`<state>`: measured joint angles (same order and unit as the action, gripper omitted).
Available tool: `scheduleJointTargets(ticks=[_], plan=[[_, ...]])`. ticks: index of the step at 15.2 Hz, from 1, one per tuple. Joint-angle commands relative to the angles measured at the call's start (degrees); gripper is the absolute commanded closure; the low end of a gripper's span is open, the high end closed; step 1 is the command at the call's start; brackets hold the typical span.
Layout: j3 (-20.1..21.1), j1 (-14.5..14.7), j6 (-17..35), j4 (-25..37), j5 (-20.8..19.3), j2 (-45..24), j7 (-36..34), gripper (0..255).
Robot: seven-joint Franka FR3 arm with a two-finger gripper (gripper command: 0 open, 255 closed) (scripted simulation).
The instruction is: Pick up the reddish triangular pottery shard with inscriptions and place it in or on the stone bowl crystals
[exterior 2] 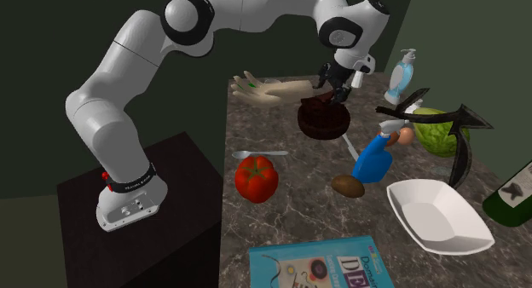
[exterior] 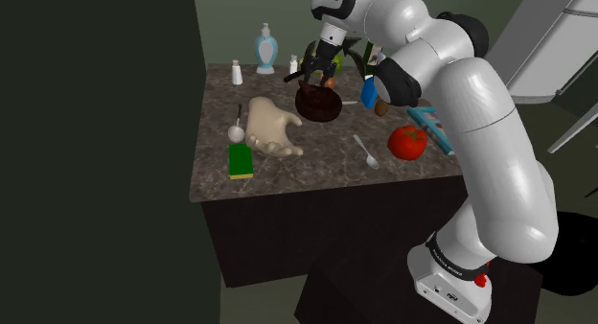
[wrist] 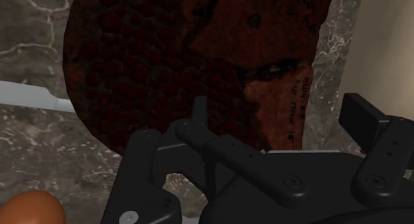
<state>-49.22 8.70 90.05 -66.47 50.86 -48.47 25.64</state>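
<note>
Poised right over the dark reddish-brown bowl [exterior: 319,104]: the claw [exterior: 314,80], fingers spread apart, clamped on nothing. Directly below and just ahead of the fingertips: the reddish shard [wrist: 282,100], lying on the bowl toward its rim, apparently free of both fingers.

Probably light, stiff and brittle, as fired clay would be: no give under a squeeze, with edges and corners likely to chip. Matte, rough-looking face, so little risk of slipping. If lifting again, best to pinch gently across two opposite straight edges near the broad middle, away from the thin tips.

Hard to make out: the shard's full outline, merging in colour with the bowl, and the lettering along one edge, visible as faint marks but not legible. Dark red, lumpy crystals discernible in the bowl. Cut off by the claw's own body: the shard's near end. Close beside the claw's base: a rounded orange-brown thing [wrist: 26,208], mostly out of frame and not identifiable.
</note>
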Motion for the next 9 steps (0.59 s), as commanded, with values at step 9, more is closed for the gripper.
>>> scheduleJointTargets(ticks=[9], plan=[[0.10,-4.56,-6.49,8.53,-0.40,-0.13,-2.26,0]])
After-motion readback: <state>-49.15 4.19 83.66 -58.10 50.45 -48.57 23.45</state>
